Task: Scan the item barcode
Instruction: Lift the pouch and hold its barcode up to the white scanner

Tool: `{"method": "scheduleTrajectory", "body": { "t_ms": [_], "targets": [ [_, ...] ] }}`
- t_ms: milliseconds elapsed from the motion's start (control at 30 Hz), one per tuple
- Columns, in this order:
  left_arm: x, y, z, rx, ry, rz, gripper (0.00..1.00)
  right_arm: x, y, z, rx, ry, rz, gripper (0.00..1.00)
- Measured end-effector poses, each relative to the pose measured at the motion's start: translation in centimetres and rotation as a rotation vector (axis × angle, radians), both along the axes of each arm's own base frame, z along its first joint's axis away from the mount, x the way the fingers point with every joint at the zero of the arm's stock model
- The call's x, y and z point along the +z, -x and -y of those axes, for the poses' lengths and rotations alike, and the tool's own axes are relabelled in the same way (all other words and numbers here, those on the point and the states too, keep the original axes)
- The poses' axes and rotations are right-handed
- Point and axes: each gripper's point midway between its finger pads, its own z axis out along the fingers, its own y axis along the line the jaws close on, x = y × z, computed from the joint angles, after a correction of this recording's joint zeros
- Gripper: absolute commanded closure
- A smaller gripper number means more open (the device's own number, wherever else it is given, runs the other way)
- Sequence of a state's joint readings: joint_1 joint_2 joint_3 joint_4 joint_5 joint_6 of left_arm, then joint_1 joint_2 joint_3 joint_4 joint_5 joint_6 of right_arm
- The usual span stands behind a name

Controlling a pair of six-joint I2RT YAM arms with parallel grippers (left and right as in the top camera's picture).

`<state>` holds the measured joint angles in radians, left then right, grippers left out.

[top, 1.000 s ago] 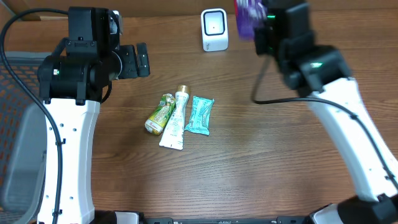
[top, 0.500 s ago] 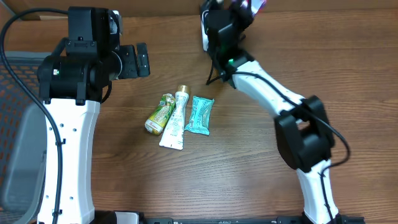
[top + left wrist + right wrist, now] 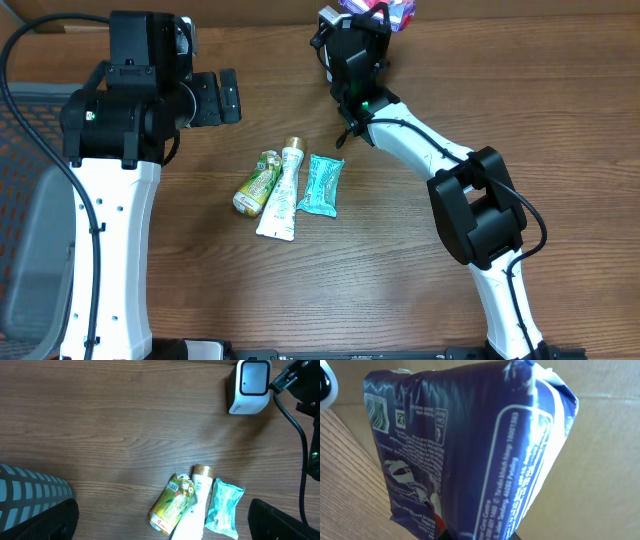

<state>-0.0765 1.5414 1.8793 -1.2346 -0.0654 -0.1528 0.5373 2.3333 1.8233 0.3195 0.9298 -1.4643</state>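
Note:
My right gripper [image 3: 368, 22] is shut on a purple printed packet [image 3: 398, 14] at the table's far edge. The packet [image 3: 465, 450] fills the right wrist view, with the gripper [image 3: 480, 535] at its lower end. The white barcode scanner [image 3: 248, 386] stands at the back of the table. The right arm covers most of it in the overhead view. My left gripper [image 3: 215, 97] hangs open over the left middle of the table, holding nothing. In the left wrist view the left gripper [image 3: 162, 525] is above the loose items.
Side by side in the middle lie a green-yellow packet [image 3: 257, 183], a white tube [image 3: 282, 190] and a teal packet [image 3: 322, 184]. A grey mesh basket [image 3: 25, 200] sits at the left edge. A cardboard wall [image 3: 600, 460] stands behind the table.
The right arm has swung left from the right of the scanner to over it, carrying the purple packet. The left arm and the table items have not moved.

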Motion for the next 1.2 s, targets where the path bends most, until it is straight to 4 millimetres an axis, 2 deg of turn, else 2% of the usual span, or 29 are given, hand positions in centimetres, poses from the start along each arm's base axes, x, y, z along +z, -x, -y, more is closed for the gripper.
{"method": "scheduleTrajectory", "body": {
  "t_ms": [200, 367, 567, 900, 1200],
  "targets": [
    [0.0, 0.0, 0.0, 0.0, 0.0, 0.0, 0.01, 0.0, -0.2, -0.4, 0.026, 0.004, -0.002, 0.96],
    [0.0, 0.0, 0.0, 0.0, 0.0, 0.0, 0.0, 0.1, -0.6, -0.6, 0.025, -0.035, 0.071, 0.96],
    [0.0, 0.0, 0.0, 0.0, 0.0, 0.0, 0.0, -2.3, -1.1, -1.1, 0.035, -0.031, 0.063, 0.96],
    [0.0, 0.0, 0.0, 0.0, 0.0, 0.0, 0.0, -4.5, -1.3, -1.3, 0.036, -0.023, 0.046, 0.96],
    [0.0, 0.0, 0.0, 0.0, 0.0, 0.0, 0.0, -4.7, -1.3, -1.3, 0.032, -0.037, 0.05, 0.96]
  ]
}}
